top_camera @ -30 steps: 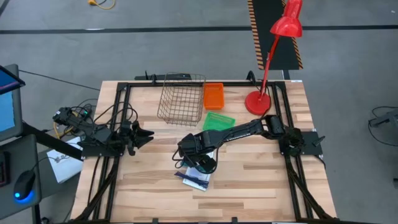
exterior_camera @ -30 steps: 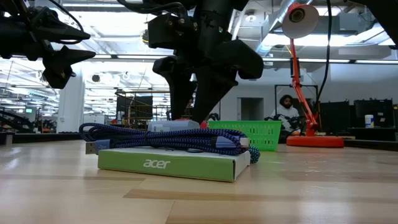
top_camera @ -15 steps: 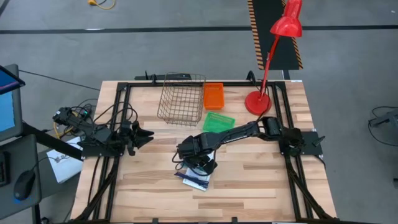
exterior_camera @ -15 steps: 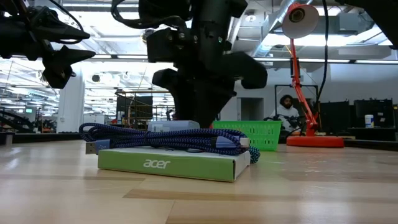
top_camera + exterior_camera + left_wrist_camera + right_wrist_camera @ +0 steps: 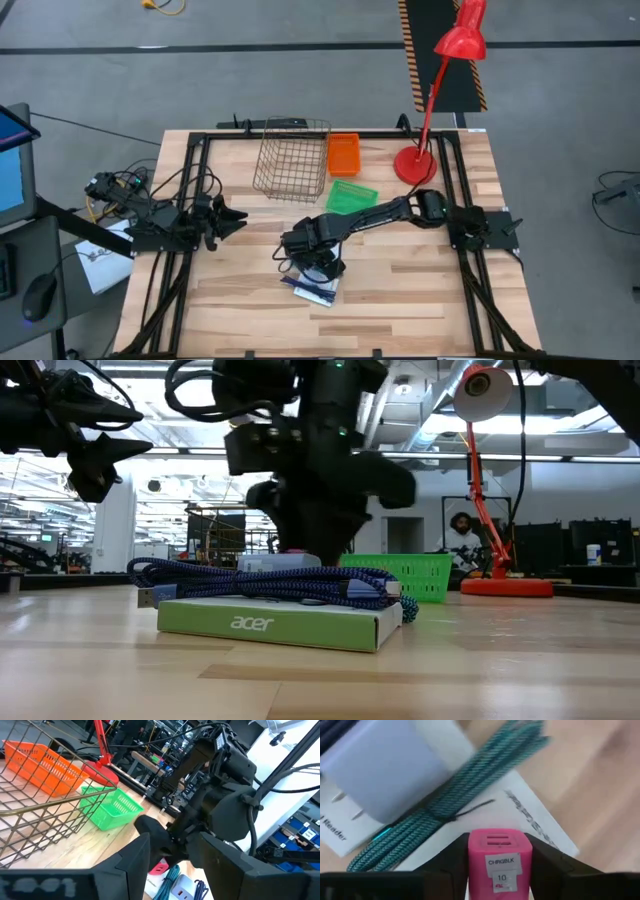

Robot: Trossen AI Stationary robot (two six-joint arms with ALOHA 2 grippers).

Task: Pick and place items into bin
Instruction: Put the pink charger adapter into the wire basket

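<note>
Right wrist view showed the pink cube (image 5: pixel 500 861) seated between the right arm's two dark fingers (image 5: pixel 447 865), which pressed against its two sides; its white label read "CHRGBLK" with "10" beneath it. Just beyond the cube lay a bundle of teal braided cable (image 5: pixel 455 805) tied at the middle, a lilac cube (image 5: pixel 385 775) touching it, and flat white packets (image 5: pixel 530 827) with dark print under both; one packet showed the word "Reader".

From the low camera, a green box (image 5: pixel 275 624) printed "acer" sat on the wooden desk (image 5: pixel 500 670) with blue braided cable (image 5: pixel 260 580) coiled on top, and the right gripper (image 5: pixel 310 545) came down right behind it. A person sat far back in the room beside a red lamp (image 5: pixel 480 480).

From overhead, the right gripper (image 5: pixel 318 268) was down on the pile of items (image 5: pixel 312 290) near the desk's middle, towards the front edge. A green bin (image 5: pixel 351 195), an orange bin (image 5: pixel 343 153) and a wire basket (image 5: pixel 292 160) stood nearer the back edge. The left gripper (image 5: pixel 232 216) waited by the left edge, its fingers spread apart and holding nothing.
</note>
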